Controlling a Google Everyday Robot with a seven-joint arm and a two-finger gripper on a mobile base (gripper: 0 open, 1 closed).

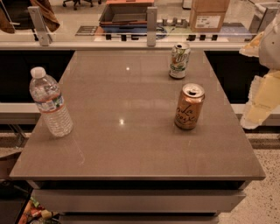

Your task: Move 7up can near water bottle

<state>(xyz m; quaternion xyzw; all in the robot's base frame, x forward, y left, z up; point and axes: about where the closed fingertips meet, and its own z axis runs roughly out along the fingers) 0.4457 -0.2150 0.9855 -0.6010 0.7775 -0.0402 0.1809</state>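
Observation:
The 7up can (179, 60), white and silver with green markings, stands upright right of centre near the back of the grey table (122, 144). The water bottle (50, 103), clear with a white cap and a label band, stands upright near the table's left edge, far from the can. My gripper (259, 103) shows as pale cream parts at the right edge of the view, beyond the table's right side. It is apart from the can and holds nothing that I can see.
An orange-tan can (189, 106) with script lettering stands right of centre, in front of the 7up can. Behind the table runs a rail with upright posts (151, 26). A cardboard box (209, 15) and a tray (124, 13) lie beyond it.

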